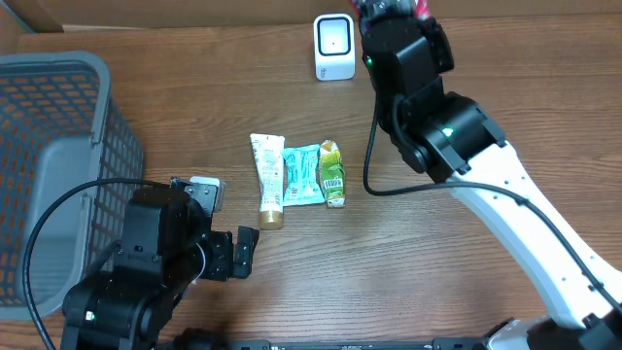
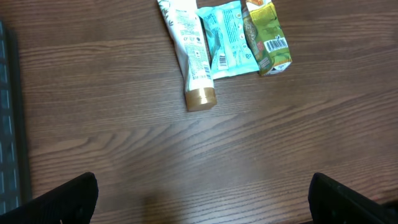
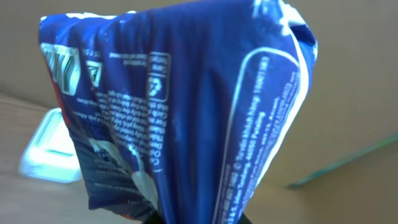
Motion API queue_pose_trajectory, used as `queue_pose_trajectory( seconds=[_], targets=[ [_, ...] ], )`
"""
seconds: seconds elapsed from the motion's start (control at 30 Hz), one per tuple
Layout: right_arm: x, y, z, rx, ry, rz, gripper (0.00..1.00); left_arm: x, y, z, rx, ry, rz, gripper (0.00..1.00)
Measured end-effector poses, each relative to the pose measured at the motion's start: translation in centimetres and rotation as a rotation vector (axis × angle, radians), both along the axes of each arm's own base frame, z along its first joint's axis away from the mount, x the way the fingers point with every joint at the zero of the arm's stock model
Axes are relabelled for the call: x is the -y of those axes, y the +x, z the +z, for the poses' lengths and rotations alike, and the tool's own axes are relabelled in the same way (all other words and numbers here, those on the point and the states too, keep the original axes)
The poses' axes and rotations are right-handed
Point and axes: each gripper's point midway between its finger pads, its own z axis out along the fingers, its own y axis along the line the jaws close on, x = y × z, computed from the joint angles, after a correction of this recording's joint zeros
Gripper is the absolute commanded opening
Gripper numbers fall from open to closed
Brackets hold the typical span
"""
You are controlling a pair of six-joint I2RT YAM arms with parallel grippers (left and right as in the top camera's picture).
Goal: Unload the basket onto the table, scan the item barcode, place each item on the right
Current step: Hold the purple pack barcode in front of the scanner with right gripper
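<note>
The right gripper [image 1: 391,10] sits at the top edge of the overhead view, just right of the white scanner [image 1: 333,47], and it is pinching a blue packet [image 3: 186,106]. In the right wrist view that packet fills most of the frame. It is held from its lower end and stands up, creased, with white print and small boxed panels across its face. The print is too blurred to read, and I cannot tell whether a barcode is among it. The scanner shows as a pale blur at the lower left of that view, behind the packet.

The left gripper [image 2: 204,193] is at the lower left of the overhead view, over bare wood, with its jaws spread wide and nothing between them. Its two dark fingers [image 2: 68,199] show in the bottom corners of the left wrist view.

Three other items lie side by side in the middle of the table [image 1: 466,301]:
- a white tube [image 1: 267,180] with a gold cap
- a teal packet [image 1: 303,175]
- a green carton [image 1: 332,173], with a barcode [image 2: 277,45] on its side facing up

A grey mesh basket [image 1: 58,107] stands at the left edge of the table.
</note>
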Motion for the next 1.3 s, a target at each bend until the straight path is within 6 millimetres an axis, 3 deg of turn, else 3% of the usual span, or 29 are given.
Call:
queue_pose_trajectory(
  seconds=[0.13,0.43,0.53,0.83,0.97,1.07,1.3],
  targets=[
    [-0.3,2.4,0.0,0.04,-0.2,-0.032,0.04,0.0,0.0,0.0,-0.001,0.0,0.0,1.0],
    [-3.7,8.7,-5.3,0.051,-0.541,-0.018,0.04,0.0,0.0,-0.2,-0.004,0.001,0.0,0.99],
    [-4.2,10.6,-7.7,0.043,-0.619,-0.002,0.04,0.0,0.0,-0.2,-0.006,0.001,0.0,1.0],
    [-3.7,15.6,-18.1,-0.104,-0.913,0.165,0.04,0.0,-0.1,-0.2,-0.007,0.001,0.0,1.0],
    [-3.4,16.7,-20.8,-0.114,-0.934,0.19,0.04,0.0,-0.1,-0.2,-0.008,0.002,0.0,0.99],
    [-3.7,17.0,-20.9,-0.089,-0.918,0.204,0.04,0.0,-0.1,-0.2,-0.008,0.002,0.0,1.0],
    [-4.4,17.3,-18.7,0.018,-0.867,0.185,0.04,0.0,-0.1,-0.2,-0.008,0.002,0.0,1.0]
  ],
)
